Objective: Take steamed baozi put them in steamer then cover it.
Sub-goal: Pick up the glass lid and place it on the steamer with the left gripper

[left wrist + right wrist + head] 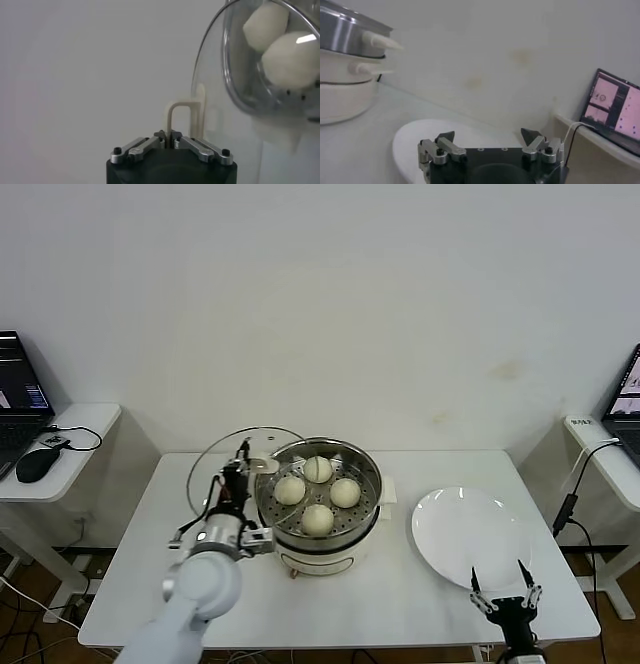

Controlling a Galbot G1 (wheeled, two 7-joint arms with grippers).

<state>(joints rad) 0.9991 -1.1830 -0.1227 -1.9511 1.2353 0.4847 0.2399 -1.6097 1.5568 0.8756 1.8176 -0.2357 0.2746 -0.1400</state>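
Observation:
Several cream-white baozi [318, 494] sit on the perforated tray inside the steel steamer [368, 512] at the table's middle. My left gripper [240, 467] is shut on the cream handle [172, 120] of the clear glass cover [215, 464], holding the cover tilted up just left of the steamer's rim. In the left wrist view the cover's glass [210, 80] stands beside the pot, with two baozi [292, 60] showing. My right gripper [506, 596] is open and empty at the table's front right, by the white plate [470, 534].
The white plate also shows in the right wrist view [415, 140]. The steamer's side handles [380, 42] point toward it. Side desks hold a laptop and mouse [35, 464] on the left and a laptop [625, 399] on the right.

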